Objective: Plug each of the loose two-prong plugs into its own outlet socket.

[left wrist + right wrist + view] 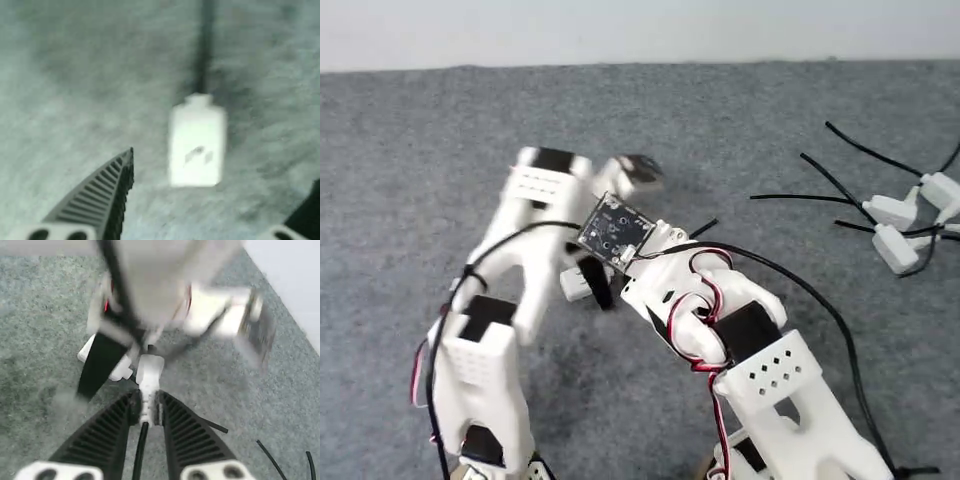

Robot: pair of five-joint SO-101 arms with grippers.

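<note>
Pinching white plug point(150, 367) in right hand point(147, 399), left hand point(210, 200) spread wide

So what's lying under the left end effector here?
A white connector block with a black cord lies flat on grey carpet below the open left end effector. Its underside is hidden, so prongs or slots cannot be told.

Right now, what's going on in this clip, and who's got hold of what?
The right gripper is shut on a white plug, with its black cord running back between the fingers, and holds it close to the left arm. The left gripper is open above a white corded block lying on the grey carpet. I cannot tell whether that block is a socket. More corded pieces lie off to the side, untouched.
</note>
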